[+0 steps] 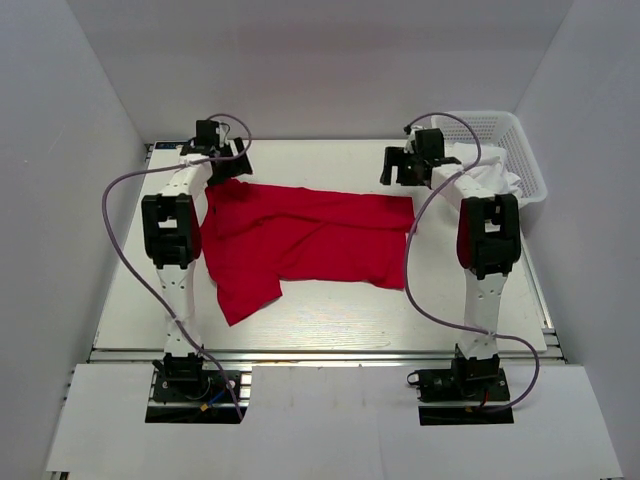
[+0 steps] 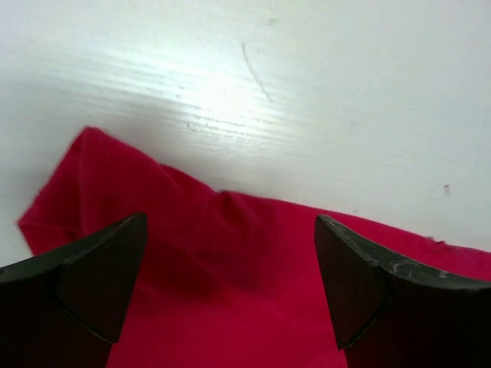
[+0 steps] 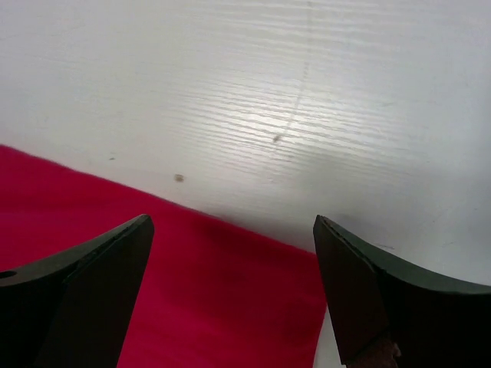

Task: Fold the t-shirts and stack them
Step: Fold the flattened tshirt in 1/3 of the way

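- Where the left pincer hangs over the t-shirt, its jaws stand wide apart and grip nothing; red fabric lies below and between the two dark fingers.
- The fabric under the left pincer is a rumpled corner at the garment's far left, with bare tabletop just beyond it.
- The right pincer is likewise spread wide and holds nothing; the garment's straight far edge runs beneath it, at the far right corner.
- The t-shirt lies on the middle of the tabletop, between the two arms, spread wide from left to right and wrinkled.
- One part of the garment reaches toward the near edge on the left side.
- A white mesh basket stands at the far right corner of the tabletop, apart from the garment, with white cloth inside.
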Robot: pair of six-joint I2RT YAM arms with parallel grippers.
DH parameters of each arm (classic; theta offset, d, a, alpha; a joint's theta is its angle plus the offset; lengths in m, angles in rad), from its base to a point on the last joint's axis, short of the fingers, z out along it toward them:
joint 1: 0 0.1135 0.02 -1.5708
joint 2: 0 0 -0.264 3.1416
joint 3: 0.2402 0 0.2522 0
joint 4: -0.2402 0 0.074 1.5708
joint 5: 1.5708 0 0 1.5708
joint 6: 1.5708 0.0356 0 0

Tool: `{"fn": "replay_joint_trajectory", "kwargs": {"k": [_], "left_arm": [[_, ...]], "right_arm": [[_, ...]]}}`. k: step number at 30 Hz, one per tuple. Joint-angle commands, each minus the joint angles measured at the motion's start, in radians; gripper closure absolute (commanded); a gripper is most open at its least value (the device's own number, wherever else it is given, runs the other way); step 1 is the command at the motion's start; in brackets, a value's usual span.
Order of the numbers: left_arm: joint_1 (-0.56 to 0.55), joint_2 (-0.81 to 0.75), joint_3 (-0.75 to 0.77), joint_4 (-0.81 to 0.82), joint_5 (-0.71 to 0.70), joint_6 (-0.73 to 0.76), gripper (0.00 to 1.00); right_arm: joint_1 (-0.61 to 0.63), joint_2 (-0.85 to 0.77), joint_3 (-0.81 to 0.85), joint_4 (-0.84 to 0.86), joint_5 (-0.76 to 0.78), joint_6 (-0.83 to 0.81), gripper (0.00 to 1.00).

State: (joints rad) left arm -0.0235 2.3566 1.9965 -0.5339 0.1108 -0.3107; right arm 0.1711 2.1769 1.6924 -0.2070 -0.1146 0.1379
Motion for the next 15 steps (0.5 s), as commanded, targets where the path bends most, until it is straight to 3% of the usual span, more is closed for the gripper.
{"fn": "replay_joint_trajectory", "kwargs": {"k": [1, 6, 9, 15], "left_arm": [[-0.001, -0.106, 0.096, -0.089, -0.032, 0.047, 0.0], [-0.01, -0.34, -0.14, -0.101, -0.091, 0.006, 0.0], [-0.032, -0.533, -0.388, -0.119, -0.16, -0.072, 0.0], [-0.032, -0.86, -0.949, -0.178, -0.111, -0.244, 0.0]], "right_arm": [[0.042, -0.11, 0.036, -0.037, -0.01, -0.083, 0.1], [0.09, -0.288, -0.111, -0.02, 0.027, -0.063, 0.1], [0.12, -0.406, -0.252, 0.009, 0.053, -0.014, 0.1], [0.137, -0.685, -0.669, 0.163, 0.15, 0.219, 0.1]]}}
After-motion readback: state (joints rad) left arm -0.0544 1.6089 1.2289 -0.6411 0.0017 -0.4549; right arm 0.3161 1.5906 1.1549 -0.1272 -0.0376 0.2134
